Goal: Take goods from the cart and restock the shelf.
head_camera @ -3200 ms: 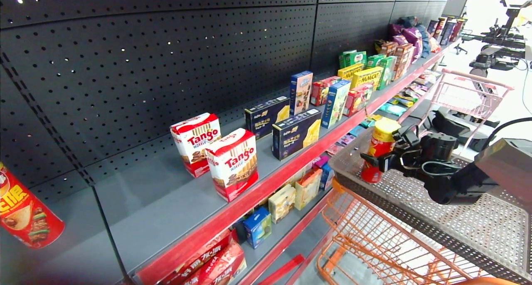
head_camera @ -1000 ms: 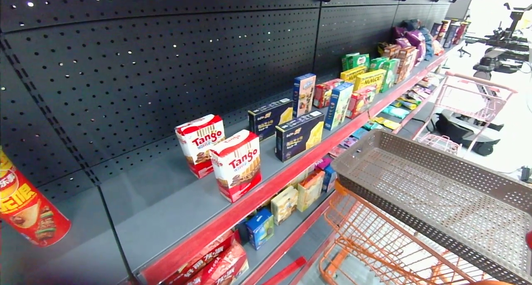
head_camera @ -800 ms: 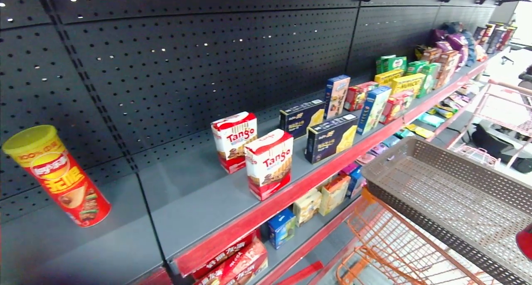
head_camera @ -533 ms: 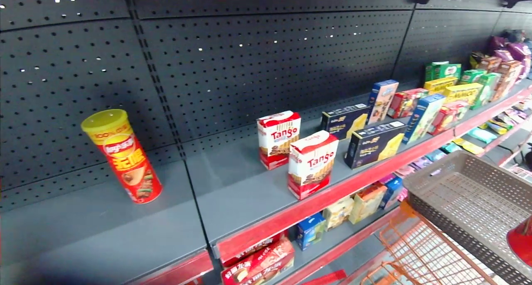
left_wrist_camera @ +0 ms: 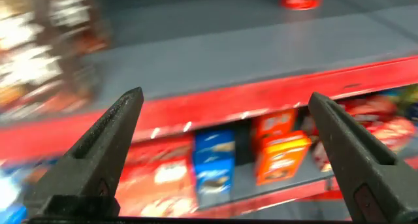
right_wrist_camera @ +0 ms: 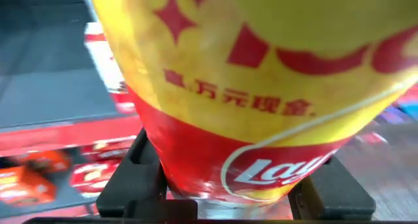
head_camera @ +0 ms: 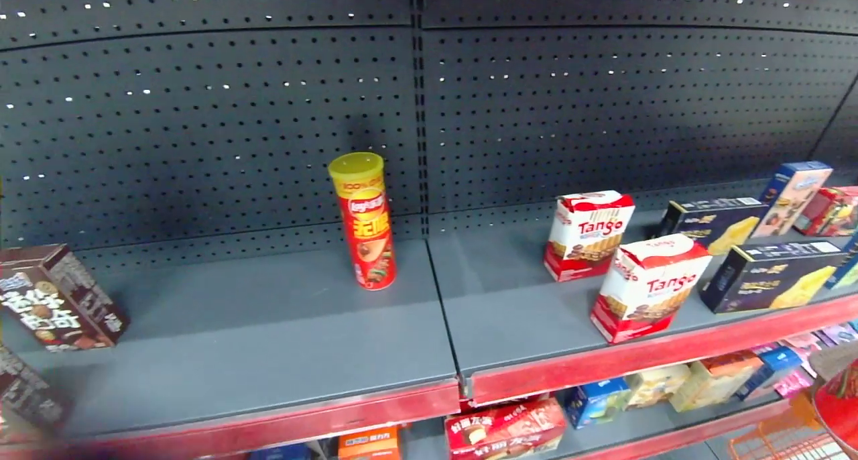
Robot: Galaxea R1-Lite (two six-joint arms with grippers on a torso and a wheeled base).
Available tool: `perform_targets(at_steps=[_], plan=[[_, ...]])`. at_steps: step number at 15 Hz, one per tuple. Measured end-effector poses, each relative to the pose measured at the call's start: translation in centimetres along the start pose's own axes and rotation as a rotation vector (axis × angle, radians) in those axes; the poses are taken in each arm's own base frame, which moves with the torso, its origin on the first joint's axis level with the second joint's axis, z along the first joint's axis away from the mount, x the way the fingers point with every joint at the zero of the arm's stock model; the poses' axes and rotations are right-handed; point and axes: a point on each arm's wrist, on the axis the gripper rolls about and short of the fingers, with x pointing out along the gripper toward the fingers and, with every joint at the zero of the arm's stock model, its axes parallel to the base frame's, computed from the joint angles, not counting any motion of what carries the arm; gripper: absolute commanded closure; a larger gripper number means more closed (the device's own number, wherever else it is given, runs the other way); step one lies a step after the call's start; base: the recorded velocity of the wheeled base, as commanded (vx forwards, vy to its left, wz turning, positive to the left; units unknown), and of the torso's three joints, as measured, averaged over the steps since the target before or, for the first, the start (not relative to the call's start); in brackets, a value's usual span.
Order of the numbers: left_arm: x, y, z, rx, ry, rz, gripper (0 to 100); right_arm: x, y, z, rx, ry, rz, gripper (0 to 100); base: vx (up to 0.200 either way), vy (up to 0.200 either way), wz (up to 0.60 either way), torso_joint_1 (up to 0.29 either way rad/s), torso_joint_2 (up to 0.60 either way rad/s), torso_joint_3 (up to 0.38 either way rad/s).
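On the grey shelf [head_camera: 268, 339], a brown box [head_camera: 57, 299] sits at nine o'clock. The left tool [left_wrist_camera: 225, 96] gapes wide, facing the shelf's red edge. A red can [head_camera: 365, 222] stands upright mid-shelf, with wafer boxes [head_camera: 647, 285] at three o'clock. The right tool [right_wrist_camera: 235, 185] clamps a second can [right_wrist_camera: 248, 87], off the shelf at four o'clock.

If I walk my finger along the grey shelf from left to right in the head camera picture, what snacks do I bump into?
Brown box → chip can → back wafer box → front wafer box → back dark blue box → front dark blue box.
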Motion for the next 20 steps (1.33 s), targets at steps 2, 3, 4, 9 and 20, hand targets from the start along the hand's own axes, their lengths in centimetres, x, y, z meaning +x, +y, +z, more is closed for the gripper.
perform_targets(at_steps=[2,3,4,9,20], plan=[[0.0,0.0,0.0,0.000,0.000,0.000,0,-0.1,0.0,0.0,0.001,-0.003,0.000,100,0.000,0.000,0.60,0.000,0.00,0.000],[0.0,0.0,0.0,0.000,0.000,0.000,0,-0.1,0.0,0.0,0.001,-0.005,0.001,100,0.000,0.000,0.00,0.000,0.00,0.000],[0.0,0.0,0.0,0.000,0.000,0.000,0,-0.1,0.0,0.0,-0.002,-0.002,0.002,100,0.000,0.000,0.00,0.000,0.00,0.000],[0.0,0.0,0.0,0.000,0.000,0.000,0,-1.5,0.4,0.5,-0.002,-0.001,0.336,100,0.000,0.000,0.00,0.000,0.00,0.000],[0.0,0.0,0.0,0.000,0.000,-0.001,0,3.3,2.5,5.6,-0.008,0.025,0.723,100,0.000,0.000,0.00,0.000,0.00,0.000]])
